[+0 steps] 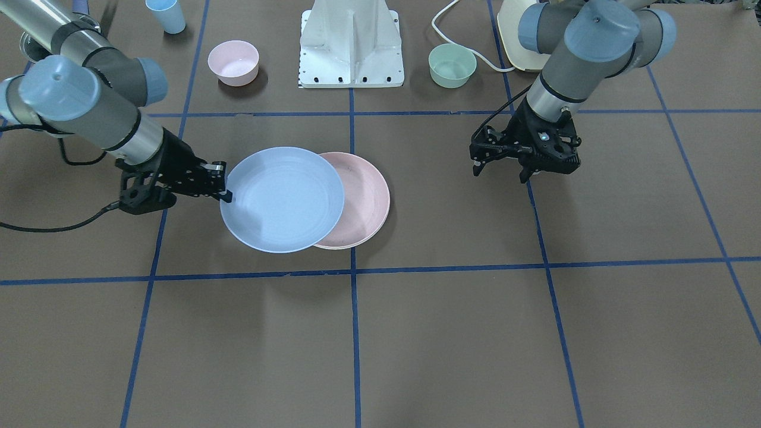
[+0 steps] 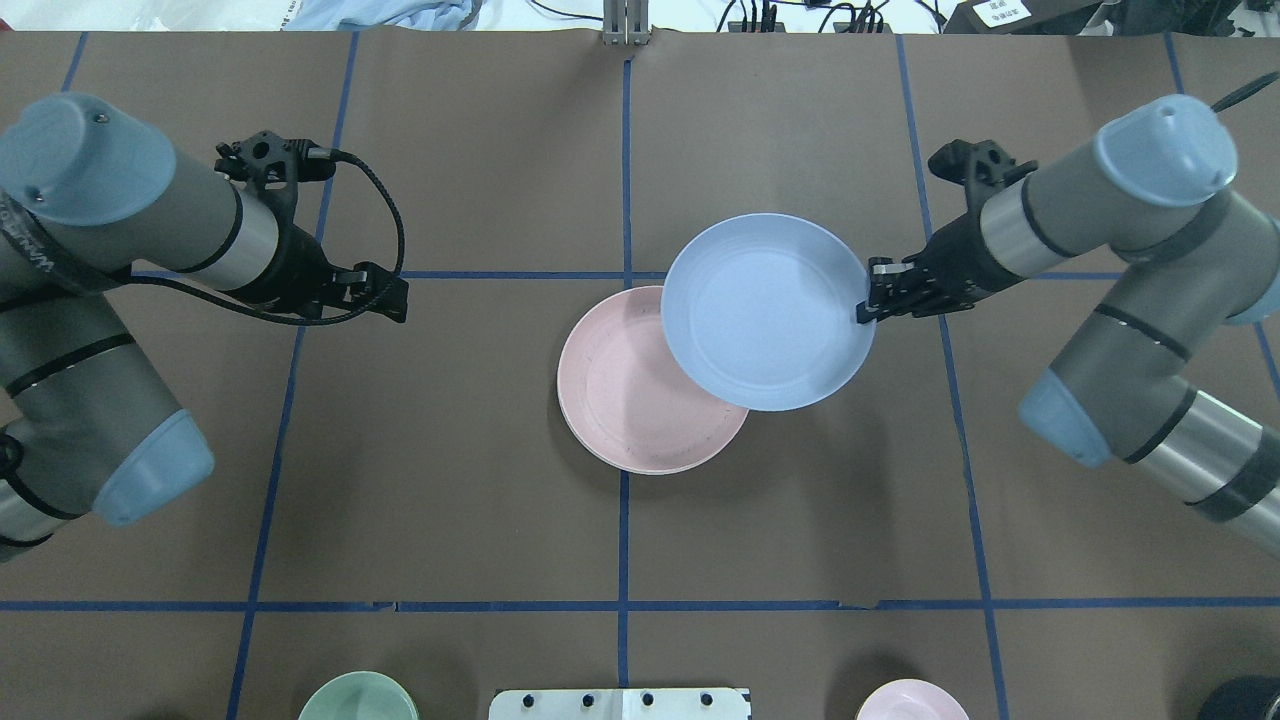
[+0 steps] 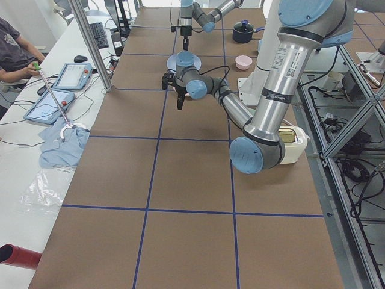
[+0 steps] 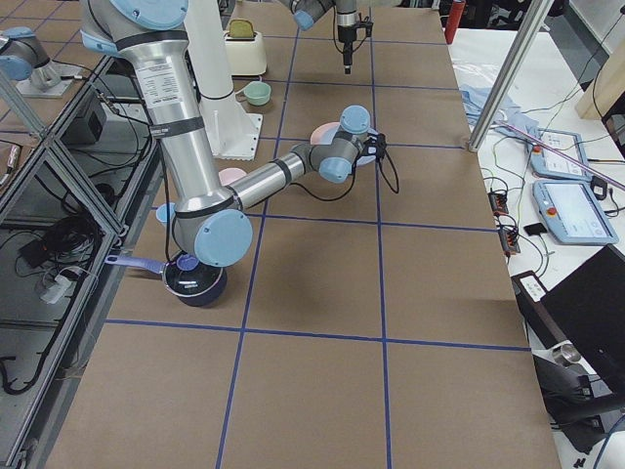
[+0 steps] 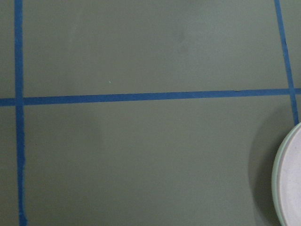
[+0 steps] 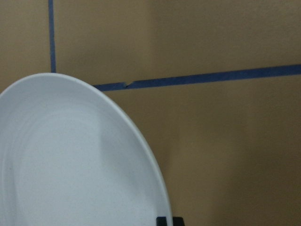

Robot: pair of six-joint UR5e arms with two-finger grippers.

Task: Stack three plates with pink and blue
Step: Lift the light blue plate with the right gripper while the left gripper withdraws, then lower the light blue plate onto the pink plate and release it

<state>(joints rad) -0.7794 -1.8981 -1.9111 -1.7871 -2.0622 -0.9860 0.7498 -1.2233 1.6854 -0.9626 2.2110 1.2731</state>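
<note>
My right gripper [image 1: 225, 191] [image 2: 866, 308] is shut on the rim of the light blue plate [image 1: 282, 199] [image 2: 768, 325]. It holds the plate above the table, partly over the pale pink plate [image 1: 365, 199] [image 2: 630, 400], which lies flat at the centre. The blue plate fills the lower left of the right wrist view [image 6: 70, 160]. My left gripper [image 1: 502, 171] [image 2: 388, 297] is open and empty, off to the side of the plates. The pink plate's edge [image 5: 292, 181] shows in the left wrist view with a paler rim. No separate cream-white plate is in view.
A small pink bowl [image 1: 233, 62] and a small mint-green bowl [image 1: 452, 65] stand either side of the white robot base [image 1: 352, 47]. A light blue cup [image 1: 166, 15] and a cream appliance [image 1: 514, 35] sit near the back corners. Blue tape lines grid the brown table.
</note>
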